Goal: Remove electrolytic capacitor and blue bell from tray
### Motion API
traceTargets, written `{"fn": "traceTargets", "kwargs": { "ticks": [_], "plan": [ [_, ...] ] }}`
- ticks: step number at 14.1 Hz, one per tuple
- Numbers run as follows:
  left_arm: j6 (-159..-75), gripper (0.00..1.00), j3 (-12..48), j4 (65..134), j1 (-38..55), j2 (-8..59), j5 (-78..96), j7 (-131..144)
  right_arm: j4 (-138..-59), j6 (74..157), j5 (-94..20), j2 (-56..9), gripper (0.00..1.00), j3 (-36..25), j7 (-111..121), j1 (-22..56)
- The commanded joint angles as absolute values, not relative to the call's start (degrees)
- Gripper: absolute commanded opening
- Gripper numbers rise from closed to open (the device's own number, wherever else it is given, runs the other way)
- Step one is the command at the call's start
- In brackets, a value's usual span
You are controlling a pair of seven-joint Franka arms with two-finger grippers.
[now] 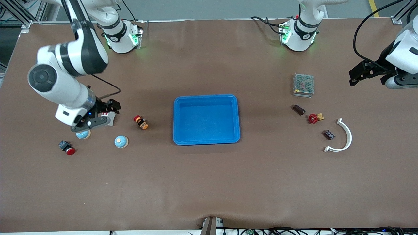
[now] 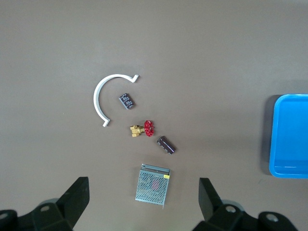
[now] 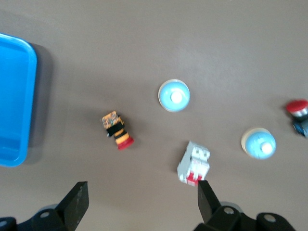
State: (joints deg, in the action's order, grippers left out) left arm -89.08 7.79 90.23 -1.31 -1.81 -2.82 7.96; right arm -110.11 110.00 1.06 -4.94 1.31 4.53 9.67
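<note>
From the high front camera, the blue tray (image 1: 206,119) sits mid-table with nothing in it; two blue bells (image 1: 121,141) lie on the table toward the right arm's end, and two dark capacitors (image 1: 298,109) lie toward the left arm's end, so the removal looks finished as far as I can judge. The right gripper (image 1: 94,121) is moving well above the white breaker (image 1: 107,117) and one bell; the left gripper (image 1: 367,73) is up at its own end of the table, waiting. Left wrist view: fingers spread wide, nothing between them, looking down on the mesh box (image 2: 153,184), a capacitor (image 2: 166,145), the red valve (image 2: 143,129), a second dark capacitor (image 2: 126,101) and the white arc (image 2: 103,98). Right wrist view: fingers likewise apart and empty, above the breaker (image 3: 193,163), both bells (image 3: 173,95), the orange-and-black part (image 3: 117,130) and the red push button (image 3: 297,109); the tray's rim (image 3: 30,96) shows at the edge.
</note>
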Motion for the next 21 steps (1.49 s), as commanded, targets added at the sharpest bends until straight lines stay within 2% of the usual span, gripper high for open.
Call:
{"fn": "traceTargets", "kwargs": {
  "ticks": [1,7,12,21],
  "plan": [
    [-89.6,1.0,7.7,90.3,-1.4,-2.1,-1.7,7.3,-111.7,105.2,0.4,2.1,1.0,1.4,1.8,9.6],
    [-89.6,1.0,7.7,90.3,-1.6,-2.1,-1.7,6.5,-110.4,97.1,0.4,10.3,1.0,1.0,1.8,7.7],
    [-89.5,1.0,7.7,90.3,-1.6,-2.1,-1.7,6.2,-103.2,91.6,0.5,10.3,1.0,1.0,2.5,3.1],
    [-89.1,1.0,7.6,90.3,-1.6,-2.3,-1.8,6.1,-93.6,91.1,0.8,8.2,1.0,0.8,2.7,-1.8]
  ]
}}
